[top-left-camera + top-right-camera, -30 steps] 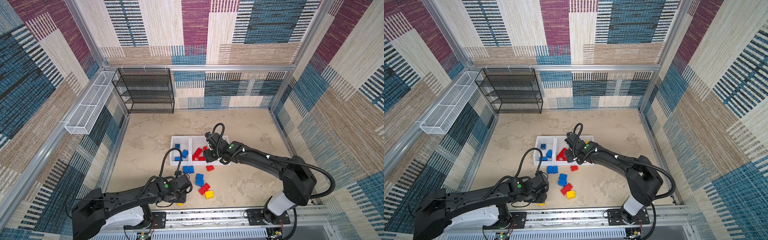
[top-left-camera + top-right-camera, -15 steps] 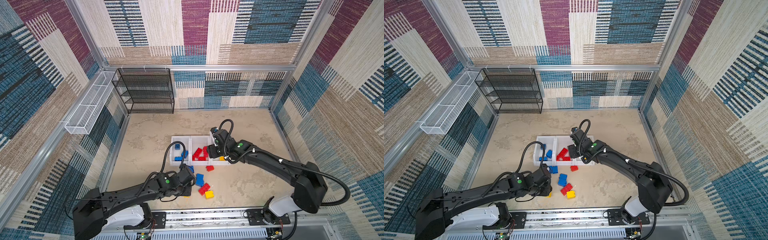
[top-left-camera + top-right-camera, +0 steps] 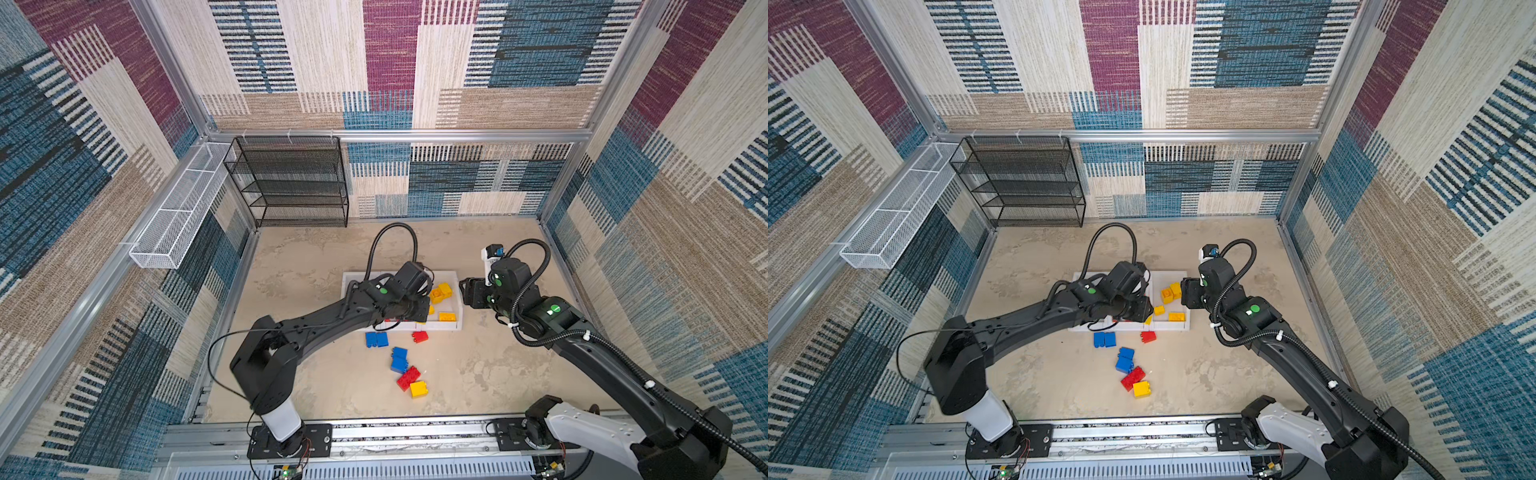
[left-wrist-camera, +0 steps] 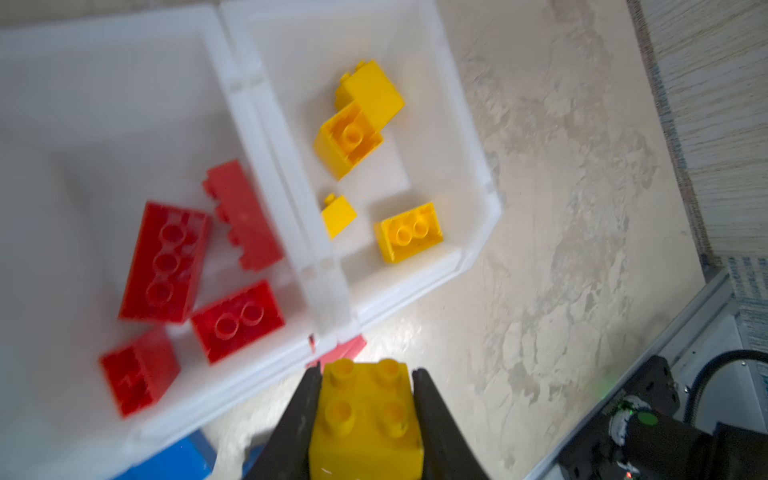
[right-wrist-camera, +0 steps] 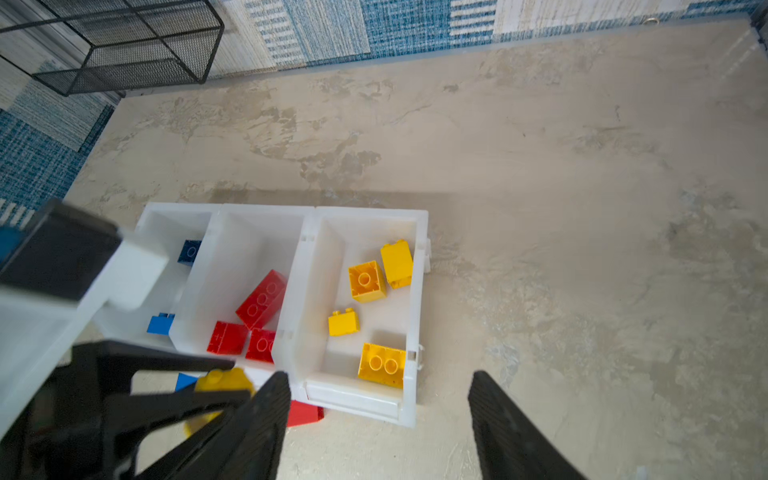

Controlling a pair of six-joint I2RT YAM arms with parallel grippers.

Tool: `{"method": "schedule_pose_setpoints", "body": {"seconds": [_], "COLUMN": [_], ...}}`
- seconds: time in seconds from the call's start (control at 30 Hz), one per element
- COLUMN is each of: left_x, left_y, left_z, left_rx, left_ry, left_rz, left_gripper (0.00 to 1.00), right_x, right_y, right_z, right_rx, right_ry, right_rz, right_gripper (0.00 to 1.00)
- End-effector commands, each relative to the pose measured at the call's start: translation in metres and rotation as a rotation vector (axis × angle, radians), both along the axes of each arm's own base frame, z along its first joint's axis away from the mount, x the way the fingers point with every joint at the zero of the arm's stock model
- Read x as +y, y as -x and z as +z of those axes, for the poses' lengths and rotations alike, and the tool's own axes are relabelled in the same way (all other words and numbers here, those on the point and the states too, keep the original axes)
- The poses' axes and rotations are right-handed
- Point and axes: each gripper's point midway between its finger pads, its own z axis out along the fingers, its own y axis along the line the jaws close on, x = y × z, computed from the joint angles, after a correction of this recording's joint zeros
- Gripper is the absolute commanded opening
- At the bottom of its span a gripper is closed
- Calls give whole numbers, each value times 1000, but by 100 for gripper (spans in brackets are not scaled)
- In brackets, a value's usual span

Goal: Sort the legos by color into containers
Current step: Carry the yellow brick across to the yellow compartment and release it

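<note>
The table (image 3: 316,266) is a pale beige top with a mottled, stone-like look. A metal rail (image 3: 415,432) closes it at 6 o'clock, and the walls (image 3: 457,187) on the other sides are woven in blue, maroon and cream patches. A black mesh rack (image 3: 291,183) stands at 11 o'clock against the back wall. A long white wire basket (image 3: 178,216) hangs on the wall at about 10 o'clock.

Three white bins (image 5: 370,214), joined in a row, sit near the middle of the table. The 9 o'clock bin holds blue bricks (image 5: 189,251). The middle bin holds red bricks (image 5: 262,299), some turned hollow side up. The 3 o'clock bin holds four yellow bricks (image 5: 365,280).

Loose on the table at 6 o'clock of the bins lie a blue pair (image 3: 377,339), a small red brick (image 3: 419,336), two touching blue bricks (image 3: 399,359), a long red brick (image 3: 408,377) and a loose yellow brick (image 3: 418,389).

The left gripper (image 4: 366,374) pinches a square yellow four-stud brick (image 4: 365,428) by its sides. It holds the brick by the bins' 6 o'clock edge, near the wall between the red and yellow bins. The right gripper (image 5: 376,380) hangs at the 3 o'clock end of the row, its fingers spread with nothing between them.
</note>
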Motion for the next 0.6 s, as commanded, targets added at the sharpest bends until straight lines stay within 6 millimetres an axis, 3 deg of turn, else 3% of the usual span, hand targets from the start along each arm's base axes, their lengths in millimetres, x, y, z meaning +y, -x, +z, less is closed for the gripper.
{"method": "schedule_pose_setpoints", "body": {"seconds": [0.0,0.1,0.33,0.57], "left_x": [-20,-32,-35,-33], "left_y": [-13,-29,-52,-58], "left_z": [-4,-11,-26,-27], "left_rx": [-25,-38,-41,-46], "left_ry": [-32,-50,-69,-64], "left_rz": [-92,-95,-61,-39], "left_gripper": [26,28,30,55], "right_x": [-9,-12,-15,-16], "right_y": [8,13,17,19], "right_z": [-4,-6,-5,-7], "right_rx": [19,25,31,39], "right_ry": [-21,-31,-27,-30], "right_rz": [-42,-52,-59,-59], "right_gripper": [71,71,71,71]}}
